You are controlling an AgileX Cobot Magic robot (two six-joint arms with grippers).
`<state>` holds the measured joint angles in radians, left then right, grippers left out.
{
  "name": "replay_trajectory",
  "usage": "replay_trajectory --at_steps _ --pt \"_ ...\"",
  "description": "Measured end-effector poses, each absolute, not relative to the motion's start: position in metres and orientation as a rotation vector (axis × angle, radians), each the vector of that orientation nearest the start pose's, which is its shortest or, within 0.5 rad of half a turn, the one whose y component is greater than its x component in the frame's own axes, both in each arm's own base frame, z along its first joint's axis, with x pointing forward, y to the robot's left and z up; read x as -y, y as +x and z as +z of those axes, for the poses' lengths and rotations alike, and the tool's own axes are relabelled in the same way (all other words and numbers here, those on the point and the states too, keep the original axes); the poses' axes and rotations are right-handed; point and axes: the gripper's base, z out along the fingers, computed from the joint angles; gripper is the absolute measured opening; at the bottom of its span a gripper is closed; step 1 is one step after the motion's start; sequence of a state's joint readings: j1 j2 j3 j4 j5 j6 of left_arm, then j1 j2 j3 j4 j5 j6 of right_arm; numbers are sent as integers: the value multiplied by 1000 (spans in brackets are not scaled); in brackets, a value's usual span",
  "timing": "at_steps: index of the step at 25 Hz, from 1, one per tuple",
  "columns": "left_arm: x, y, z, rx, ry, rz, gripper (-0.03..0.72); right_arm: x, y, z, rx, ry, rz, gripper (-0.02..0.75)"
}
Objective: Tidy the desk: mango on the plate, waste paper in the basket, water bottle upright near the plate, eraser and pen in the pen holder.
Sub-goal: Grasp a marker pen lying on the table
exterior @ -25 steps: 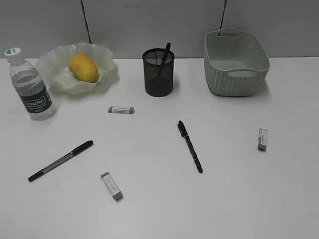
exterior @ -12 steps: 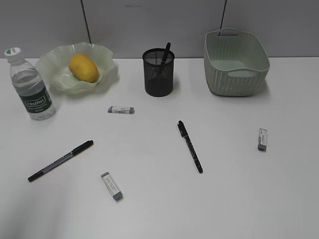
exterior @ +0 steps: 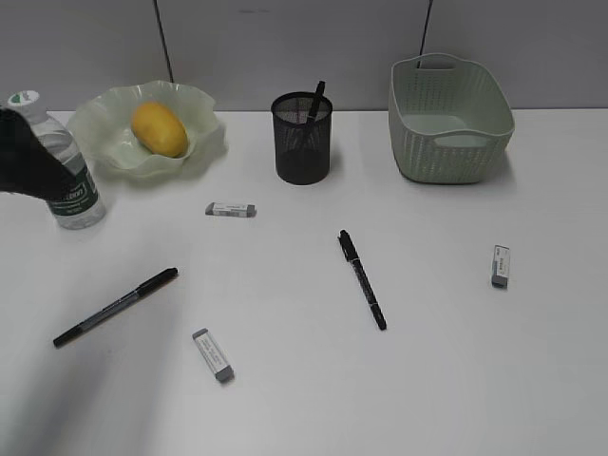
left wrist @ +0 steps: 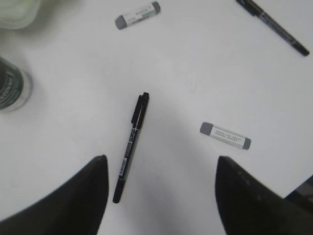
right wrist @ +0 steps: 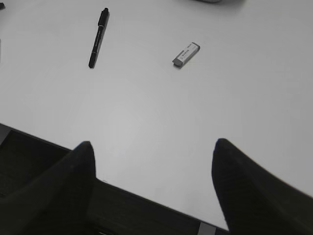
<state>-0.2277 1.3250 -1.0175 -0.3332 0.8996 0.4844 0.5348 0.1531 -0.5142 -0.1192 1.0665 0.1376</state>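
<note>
Left claw (left wrist: 159,196) open above near-left pen (left wrist: 131,147) on desk (exterior: 456,361); right claw (right wrist: 154,188) open, empty, over near edge. Mango (exterior: 159,128) on plate (exterior: 95,123).

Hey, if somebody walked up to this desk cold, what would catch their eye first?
Probably the yellow-orange mango, the one bright thing there, sitting in the ruffled pale green plate at the back left. Next, the loose clutter on the white desk: two black pens, one front left and one near the middle, with three small erasers scattered around. A dark arm partly covers the water bottle at the left edge.
</note>
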Motion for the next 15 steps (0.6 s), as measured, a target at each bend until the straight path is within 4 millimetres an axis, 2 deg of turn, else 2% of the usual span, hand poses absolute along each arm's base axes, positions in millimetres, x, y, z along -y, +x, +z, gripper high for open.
replay_trajectory --at_steps 8,15 --pt "135 292 229 -2727 983 -125 518 -1 20 280 -2148 -434 235 580" --pt "154 322 175 -2797 1070 -18 494 -1 20 280 -2147 -434 236 577"
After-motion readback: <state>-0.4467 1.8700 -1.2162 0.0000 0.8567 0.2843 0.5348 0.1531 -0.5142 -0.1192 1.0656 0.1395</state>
